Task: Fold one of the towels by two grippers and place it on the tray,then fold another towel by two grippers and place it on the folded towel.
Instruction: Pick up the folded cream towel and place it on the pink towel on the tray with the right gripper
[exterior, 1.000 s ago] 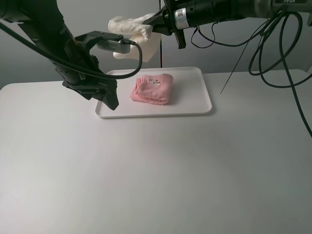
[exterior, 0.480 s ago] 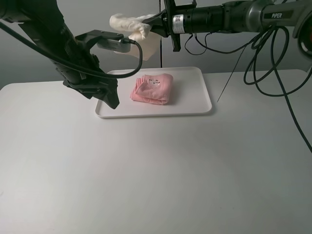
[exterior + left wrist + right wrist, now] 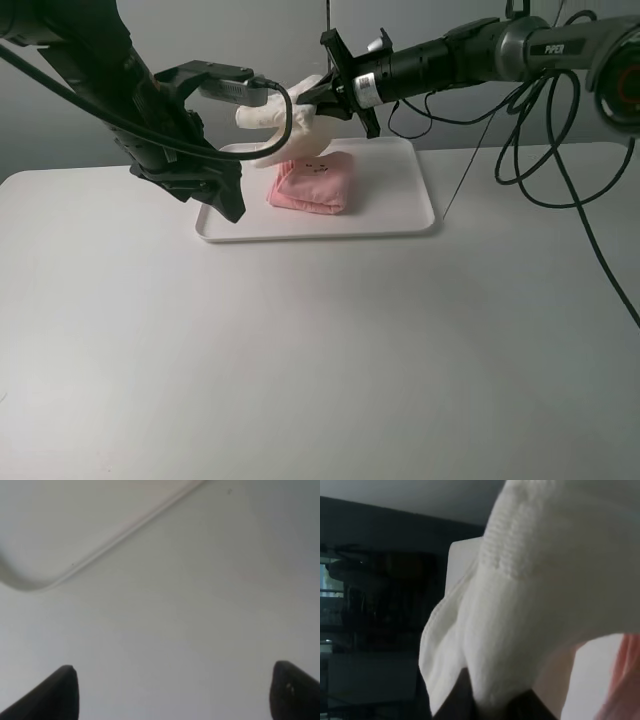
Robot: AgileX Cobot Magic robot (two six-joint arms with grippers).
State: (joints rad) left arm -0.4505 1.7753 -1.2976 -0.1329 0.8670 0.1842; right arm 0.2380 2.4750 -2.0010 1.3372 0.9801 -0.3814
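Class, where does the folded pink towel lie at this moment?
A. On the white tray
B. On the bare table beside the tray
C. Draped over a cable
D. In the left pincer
A: the folded pink cloth towel rests on the white rectangular plastic tray.

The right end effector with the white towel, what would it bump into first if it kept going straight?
Probably the pink towel on the tray. The right end effector points down-left just above it with the white towel. Depth is uncertain.
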